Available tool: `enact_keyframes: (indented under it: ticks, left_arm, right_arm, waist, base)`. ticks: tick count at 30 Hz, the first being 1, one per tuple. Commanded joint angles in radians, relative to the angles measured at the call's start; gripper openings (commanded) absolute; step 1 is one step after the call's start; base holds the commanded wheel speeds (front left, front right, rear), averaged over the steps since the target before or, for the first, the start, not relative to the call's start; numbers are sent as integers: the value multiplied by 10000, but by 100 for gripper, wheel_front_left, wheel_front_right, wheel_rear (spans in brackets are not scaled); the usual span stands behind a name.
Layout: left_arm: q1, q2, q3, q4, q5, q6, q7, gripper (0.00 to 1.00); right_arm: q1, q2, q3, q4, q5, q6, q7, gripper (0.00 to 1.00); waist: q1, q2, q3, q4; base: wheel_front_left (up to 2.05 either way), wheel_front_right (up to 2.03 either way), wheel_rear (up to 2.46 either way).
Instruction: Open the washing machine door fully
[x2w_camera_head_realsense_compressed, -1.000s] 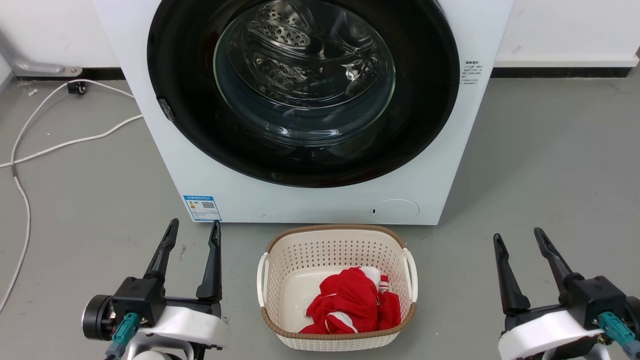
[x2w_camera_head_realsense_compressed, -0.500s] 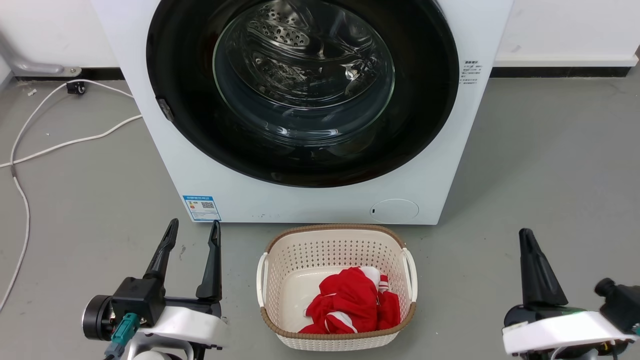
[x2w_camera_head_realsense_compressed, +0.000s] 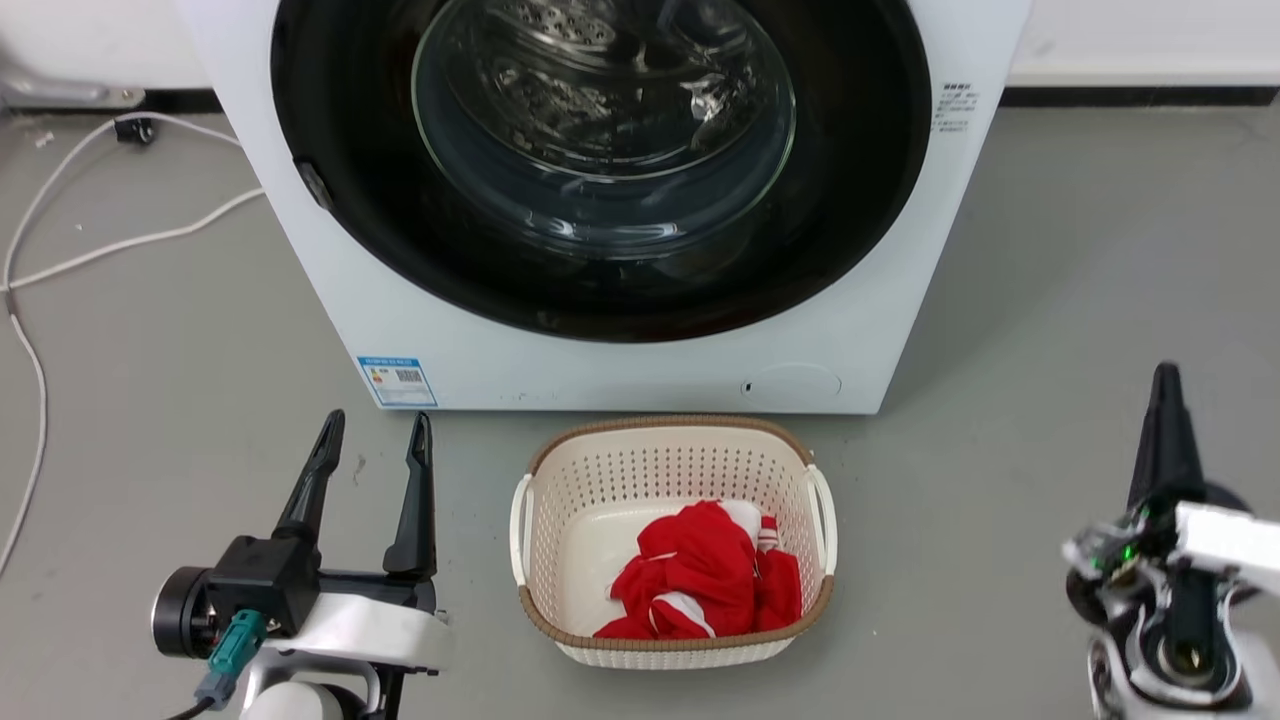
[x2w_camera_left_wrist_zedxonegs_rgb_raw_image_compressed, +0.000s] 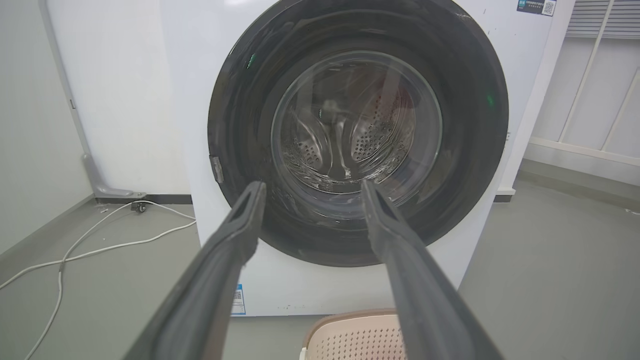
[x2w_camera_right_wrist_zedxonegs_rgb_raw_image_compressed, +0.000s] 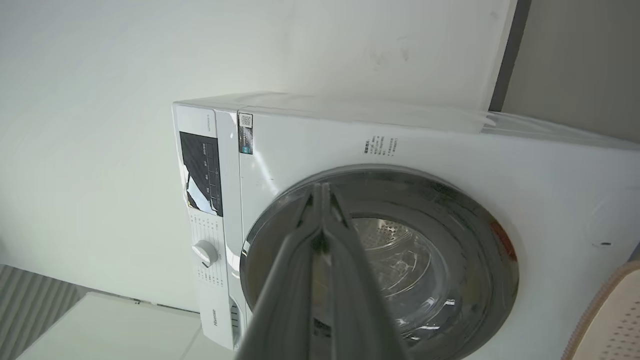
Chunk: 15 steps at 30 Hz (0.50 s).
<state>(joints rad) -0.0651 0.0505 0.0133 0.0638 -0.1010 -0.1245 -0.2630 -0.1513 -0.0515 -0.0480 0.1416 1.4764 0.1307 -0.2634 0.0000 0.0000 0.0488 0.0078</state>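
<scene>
The white washing machine (x2w_camera_head_realsense_compressed: 620, 370) stands straight ahead, its blue sticker at the lower left of the front. The washing machine door (x2w_camera_head_realsense_compressed: 350, 200), a glossy black disc with a clear glass bowl, lies flat against the front, with a small grey latch piece (x2w_camera_head_realsense_compressed: 312, 185) on its left rim. My left gripper (x2w_camera_head_realsense_compressed: 378, 420) is open and empty on the near left, apart from the machine; its wrist view faces the door (x2w_camera_left_wrist_zedxonegs_rgb_raw_image_compressed: 475, 150). My right gripper (x2w_camera_head_realsense_compressed: 1165, 375) is on the near right, turned on edge. In its wrist view the right gripper's (x2w_camera_right_wrist_zedxonegs_rgb_raw_image_compressed: 320, 187) fingertips meet, shut on nothing, before the door (x2w_camera_right_wrist_zedxonegs_rgb_raw_image_compressed: 450, 205).
A cream perforated laundry basket (x2w_camera_head_realsense_compressed: 670, 460) with red clothing (x2w_camera_head_realsense_compressed: 700, 585) sits on the grey floor just in front of the machine, between my arms. White cables (x2w_camera_head_realsense_compressed: 130, 240) trail over the floor at the left. A white wall stands behind.
My right gripper has rolled onto its side, shut its fingers and moved a little to the right. The head camera has shifted a little. The left gripper and the door have not moved.
</scene>
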Motion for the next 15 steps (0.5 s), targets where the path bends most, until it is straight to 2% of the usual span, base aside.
enact_keyframes:
  ticks: [1,4,7,15]
  left_arm:
    - [-147,-1,62,-76,0,-2,-26,100]
    - [-376,-3,48,-182,30,-18,-26,100]
    - [-562,-2,104,-291,52,-26,-26,100]
    - [-1399,170,95,-577,-43,-53,-26,100]
  right_arm:
    - [-481,17,-176,146,488,0,-11,0]
    - [-1277,16,-425,444,1257,0,-11,0]
    - [-2151,-66,-441,857,1542,-1,74,0]
    - [-5122,-1238,0,2967,1914,0,1420,0]
  waist:
    - [0,0,277,-18]
    - [0,0,678,21]
    - [0,0,1148,52]
    - [0,0,2347,250]
  base:
    - [0,0,0]
    - [0,0,0]
    - [0,0,0]
    - [0,0,0]
